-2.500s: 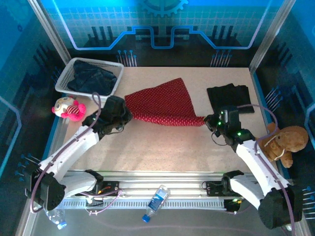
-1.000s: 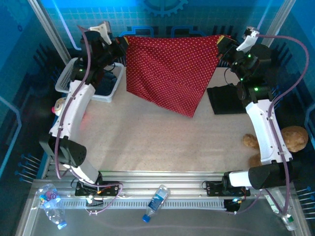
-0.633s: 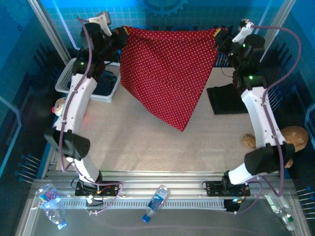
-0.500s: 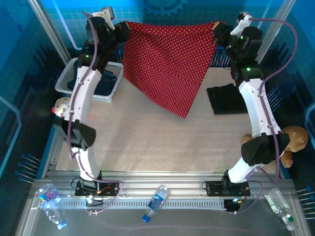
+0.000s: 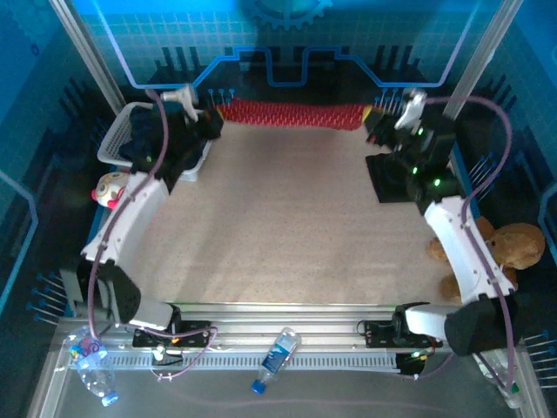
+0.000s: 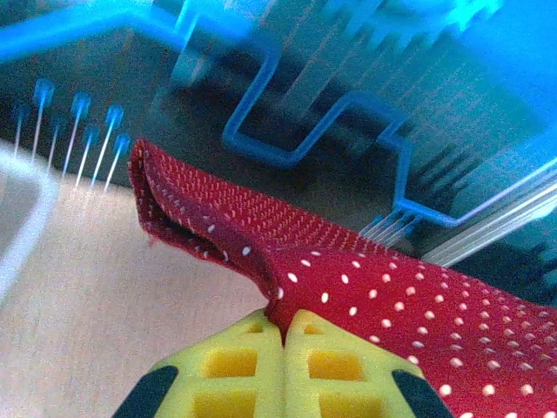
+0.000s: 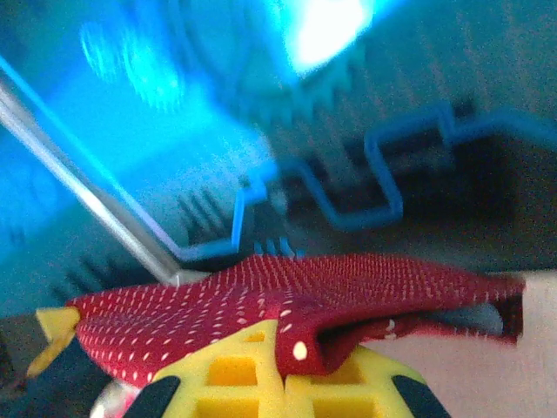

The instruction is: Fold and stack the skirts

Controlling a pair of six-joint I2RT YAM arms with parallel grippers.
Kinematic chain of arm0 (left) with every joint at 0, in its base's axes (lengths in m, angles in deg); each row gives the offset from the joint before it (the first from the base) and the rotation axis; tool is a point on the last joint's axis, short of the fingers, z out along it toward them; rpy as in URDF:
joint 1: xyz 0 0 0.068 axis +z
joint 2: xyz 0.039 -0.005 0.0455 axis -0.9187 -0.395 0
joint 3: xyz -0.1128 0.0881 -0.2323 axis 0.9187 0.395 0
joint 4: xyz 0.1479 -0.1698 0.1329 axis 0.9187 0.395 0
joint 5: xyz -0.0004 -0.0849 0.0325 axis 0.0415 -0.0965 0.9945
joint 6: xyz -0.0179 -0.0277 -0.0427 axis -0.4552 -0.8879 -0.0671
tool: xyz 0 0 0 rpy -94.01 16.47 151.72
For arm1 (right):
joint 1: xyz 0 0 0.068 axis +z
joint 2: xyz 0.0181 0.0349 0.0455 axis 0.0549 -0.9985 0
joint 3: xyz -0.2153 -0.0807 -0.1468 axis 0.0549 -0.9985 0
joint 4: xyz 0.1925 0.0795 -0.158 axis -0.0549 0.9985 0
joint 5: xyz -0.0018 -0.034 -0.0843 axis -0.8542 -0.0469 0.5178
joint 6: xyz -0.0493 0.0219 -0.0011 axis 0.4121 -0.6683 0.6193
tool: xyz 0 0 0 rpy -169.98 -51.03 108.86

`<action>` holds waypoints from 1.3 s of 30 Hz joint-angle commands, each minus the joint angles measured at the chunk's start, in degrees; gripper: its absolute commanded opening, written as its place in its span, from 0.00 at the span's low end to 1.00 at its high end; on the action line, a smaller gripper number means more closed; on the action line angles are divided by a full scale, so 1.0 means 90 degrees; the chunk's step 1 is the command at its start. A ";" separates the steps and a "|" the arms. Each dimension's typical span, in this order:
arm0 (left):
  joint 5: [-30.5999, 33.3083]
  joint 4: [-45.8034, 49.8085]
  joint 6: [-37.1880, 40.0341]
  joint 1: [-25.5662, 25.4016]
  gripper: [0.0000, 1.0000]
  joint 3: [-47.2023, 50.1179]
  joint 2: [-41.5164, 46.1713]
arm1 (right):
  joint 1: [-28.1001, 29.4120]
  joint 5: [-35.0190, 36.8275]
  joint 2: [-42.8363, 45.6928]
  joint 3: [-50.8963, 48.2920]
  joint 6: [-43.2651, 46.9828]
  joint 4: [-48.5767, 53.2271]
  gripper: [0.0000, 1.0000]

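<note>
Fingers (image 6: pixel 244 374) hold red skirt (image 5: pixel 291 113) stretched between white basket (image 5: pixel 113 139) and black skirt (image 5: pixel 385 186).

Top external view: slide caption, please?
The left hand and right hand hold the red white-dotted fabric skirt stretched along the far edge of the table.
</note>
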 commanded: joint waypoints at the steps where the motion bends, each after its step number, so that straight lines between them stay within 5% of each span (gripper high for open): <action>1: 0.0513 -0.0821 -0.0745 -0.0441 0.00 0.2147 0.0682 | 0.0559 0.0177 0.0717 -0.1474 0.0463 0.0511 0.00; 7: 0.0793 -0.0142 -0.2141 -0.1023 0.00 0.4620 0.1964 | 0.0888 0.0594 0.2270 -0.4012 -0.1384 0.1180 0.00; 14: 0.0922 0.1316 -0.2851 -0.1164 0.00 0.5072 0.2952 | 0.0909 0.0904 0.2745 -0.3949 -0.1213 0.1927 0.00; 19: 0.1179 0.1715 -0.2453 -0.1041 0.00 0.3854 0.2529 | 0.0790 0.1434 0.1429 -0.2827 -0.1005 0.1722 0.00; 23: 0.1172 0.1857 -0.1816 -0.0848 0.00 0.2455 0.1226 | 0.0570 0.1580 -0.0144 -0.1693 -0.1004 0.1728 0.00; 32: 0.0921 0.1956 -0.1195 -0.0381 0.00 -0.0045 -0.1481 | 0.0057 0.1203 -0.3007 0.0887 -0.0665 0.1616 0.00; 39: 0.0905 0.2106 -0.1066 -0.0072 0.00 -0.1080 -0.2523 | -0.0233 0.0695 -0.4758 0.2859 -0.0457 0.2174 0.00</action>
